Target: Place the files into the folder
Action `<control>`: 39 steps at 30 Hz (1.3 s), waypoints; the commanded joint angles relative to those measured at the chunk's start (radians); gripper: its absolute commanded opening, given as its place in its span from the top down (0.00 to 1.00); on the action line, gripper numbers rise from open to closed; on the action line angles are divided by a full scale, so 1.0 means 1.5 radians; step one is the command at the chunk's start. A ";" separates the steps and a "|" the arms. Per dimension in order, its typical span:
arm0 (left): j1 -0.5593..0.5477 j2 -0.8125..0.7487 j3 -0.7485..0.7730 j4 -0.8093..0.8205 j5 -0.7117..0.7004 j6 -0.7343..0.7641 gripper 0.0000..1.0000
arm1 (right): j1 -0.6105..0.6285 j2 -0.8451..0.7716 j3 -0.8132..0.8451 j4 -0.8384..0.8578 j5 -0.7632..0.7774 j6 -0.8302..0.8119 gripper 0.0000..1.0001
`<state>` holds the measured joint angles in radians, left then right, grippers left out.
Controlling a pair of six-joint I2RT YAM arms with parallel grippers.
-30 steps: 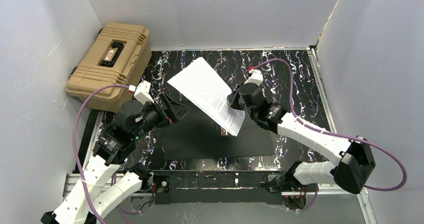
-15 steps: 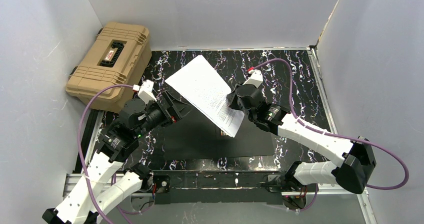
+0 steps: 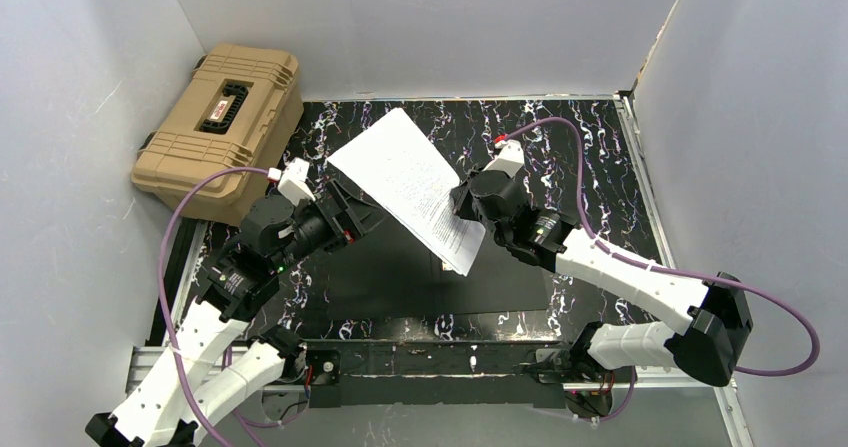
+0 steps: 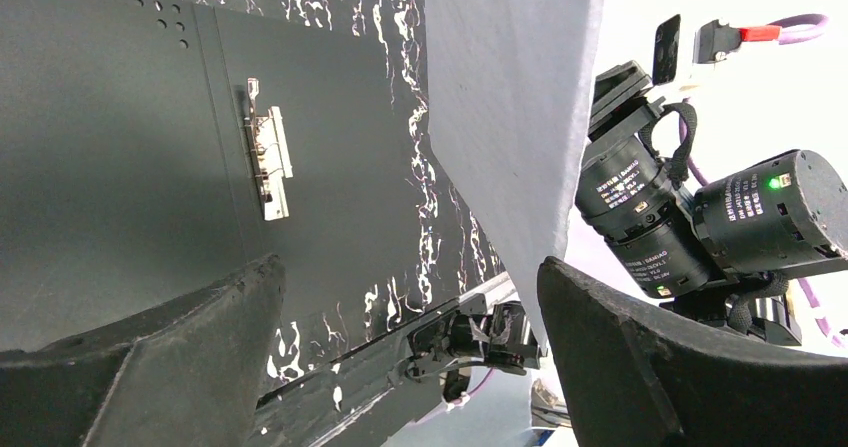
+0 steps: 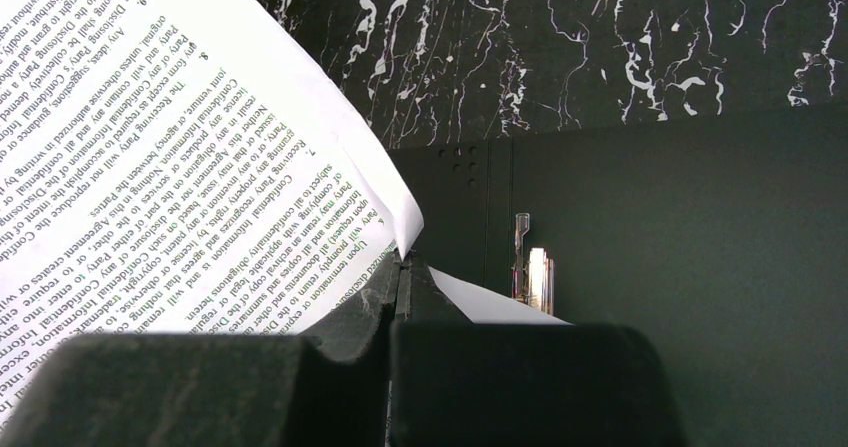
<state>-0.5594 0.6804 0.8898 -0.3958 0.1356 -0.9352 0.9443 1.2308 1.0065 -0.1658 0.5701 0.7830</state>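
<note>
Your right gripper [image 3: 465, 210] clamps files [image 3: 405, 177], slanting above folder [image 3: 400, 272]; left gripper [image 3: 362, 215], jaws apart, beside their left edge.

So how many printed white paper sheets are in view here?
Several printed white sheets in a stack, pinched by the right gripper above the open black folder; their exact number can't be made out.

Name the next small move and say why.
Probably close the left gripper on the left edge of the white printed sheets the right gripper pinches above the open black folder lying flat beneath; the left gripper stands open beside them, holding nothing.
</note>
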 commanded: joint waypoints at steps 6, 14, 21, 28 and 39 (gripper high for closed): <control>0.000 -0.001 -0.007 0.011 0.009 -0.004 0.06 | 0.010 -0.022 0.032 0.010 0.038 0.005 0.99; 0.000 -0.016 0.000 -0.005 0.006 -0.005 0.07 | 0.010 -0.023 0.026 0.009 0.046 0.006 0.99; -0.001 -0.017 -0.004 -0.006 0.002 -0.007 0.07 | 0.013 -0.023 0.025 0.010 0.050 0.007 0.99; 0.000 -0.015 -0.016 -0.007 -0.010 -0.008 0.08 | 0.016 -0.030 0.025 0.006 0.057 0.007 0.99; 0.000 -0.005 -0.015 -0.004 -0.022 -0.006 0.08 | 0.023 -0.032 0.026 0.010 0.056 0.007 0.99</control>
<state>-0.5594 0.6682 0.8631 -0.4004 0.1196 -0.9466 0.9691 1.2118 1.0065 -0.1711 0.6262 0.7834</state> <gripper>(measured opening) 0.922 0.029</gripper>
